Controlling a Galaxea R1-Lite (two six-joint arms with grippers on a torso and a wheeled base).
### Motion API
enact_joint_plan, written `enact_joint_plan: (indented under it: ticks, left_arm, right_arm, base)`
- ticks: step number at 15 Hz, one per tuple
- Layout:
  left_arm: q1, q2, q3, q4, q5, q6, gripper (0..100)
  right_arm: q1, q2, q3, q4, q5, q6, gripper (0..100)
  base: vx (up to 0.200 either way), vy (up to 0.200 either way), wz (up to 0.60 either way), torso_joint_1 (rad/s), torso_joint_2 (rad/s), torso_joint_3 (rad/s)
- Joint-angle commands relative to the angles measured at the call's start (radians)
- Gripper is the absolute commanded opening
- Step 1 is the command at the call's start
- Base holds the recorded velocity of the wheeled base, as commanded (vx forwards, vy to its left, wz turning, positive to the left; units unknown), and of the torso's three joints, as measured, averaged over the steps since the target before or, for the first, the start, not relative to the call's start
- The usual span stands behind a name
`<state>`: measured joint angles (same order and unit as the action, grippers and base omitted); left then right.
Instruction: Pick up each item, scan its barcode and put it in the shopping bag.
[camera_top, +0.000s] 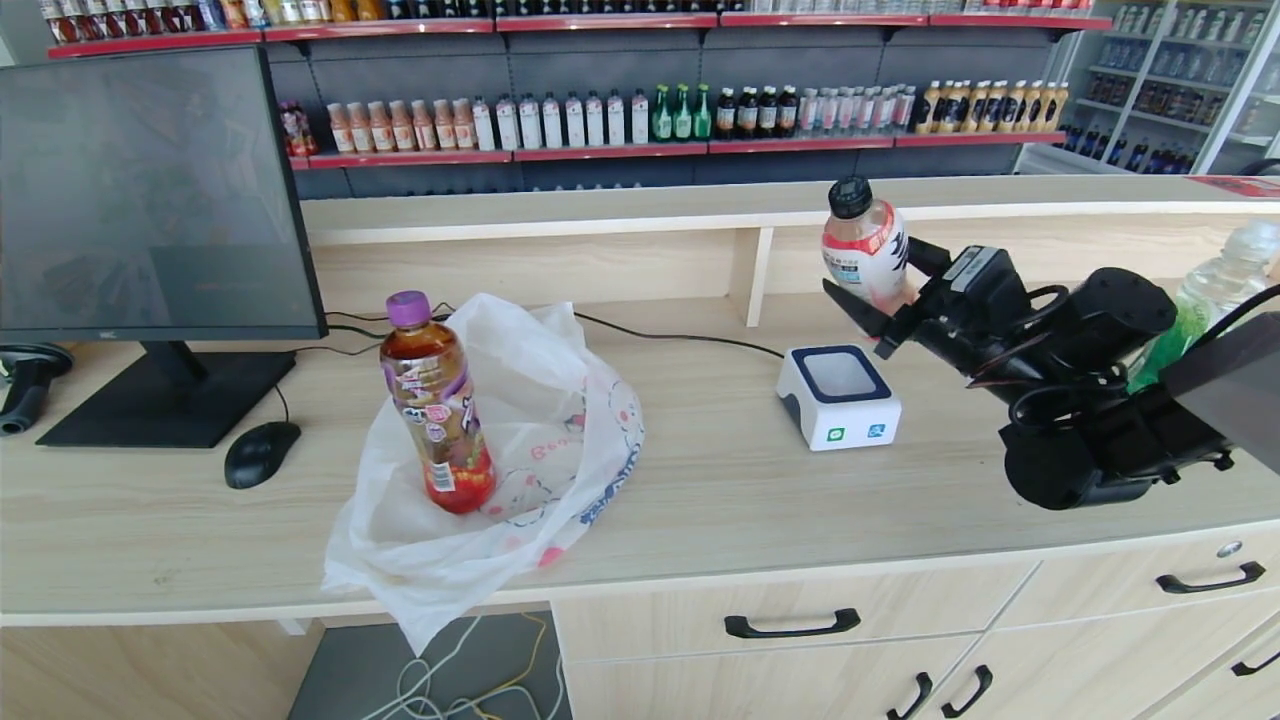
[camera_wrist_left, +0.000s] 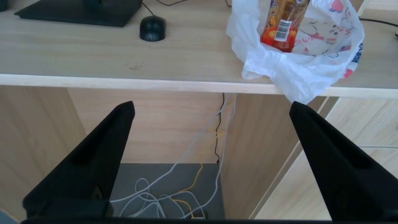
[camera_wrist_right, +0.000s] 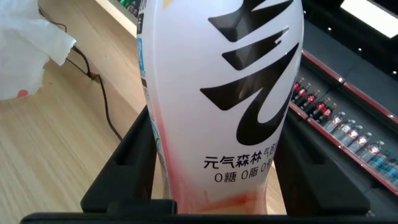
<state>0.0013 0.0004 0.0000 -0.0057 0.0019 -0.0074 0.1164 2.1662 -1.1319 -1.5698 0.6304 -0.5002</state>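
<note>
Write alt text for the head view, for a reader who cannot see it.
The right gripper holds a white bottle just beyond a small white scanner on a wooden counter. To the left, a brown drink bottle stands in an open plastic bag, near a dark monitor.

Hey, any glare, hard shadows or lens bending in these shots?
Head view: the dark monitor mirrors the room faintly, shadows under the scanner are soft, and the counter edge bows slightly. Right wrist view: the white bottle is evenly lit.
</note>
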Motion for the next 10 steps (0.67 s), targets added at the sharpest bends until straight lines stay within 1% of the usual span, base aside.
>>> enact_joint_plan:
  ticks: [1, 3, 6, 9, 10]
  left_arm:
    - [0.0, 0.001, 0.0, 0.0, 0.001, 0.0, 100]
    - [0.0, 0.001, 0.0, 0.0, 0.001, -0.002, 100]
    - [0.0, 0.001, 0.0, 0.001, 0.001, 0.0, 100]
    - [0.0, 0.001, 0.0, 0.001, 0.001, 0.0, 100]
    - [0.0, 0.001, 0.0, 0.001, 0.001, 0.0, 100]
  right_arm:
    - [0.0, -0.057, 0.008, -0.001, -0.012, 0.031, 0]
    - [0.0, -0.075, 0.023, -0.001, -0.035, 0.063, 0]
    - [0.0, -0.128, 0.08, -0.001, -0.126, 0.161, 0]
    - [0.002, -0.18, 0.133, -0.001, -0.238, 0.244, 0]
    - [0.002, -0.18, 0.133, -0.001, -0.238, 0.244, 0]
  base:
    - [0.0, 0.0, 0.0, 0.0, 0.0, 0.0]
    - [0.0, 0.0, 0.0, 0.0, 0.0, 0.0]
    - [0.0, 0.0, 0.0, 0.0, 0.0, 0.0]
    - [0.0, 0.0, 0.0, 0.0, 0.0, 0.0]
    - [0.0, 0.0, 0.0, 0.0, 0.0, 0.0]
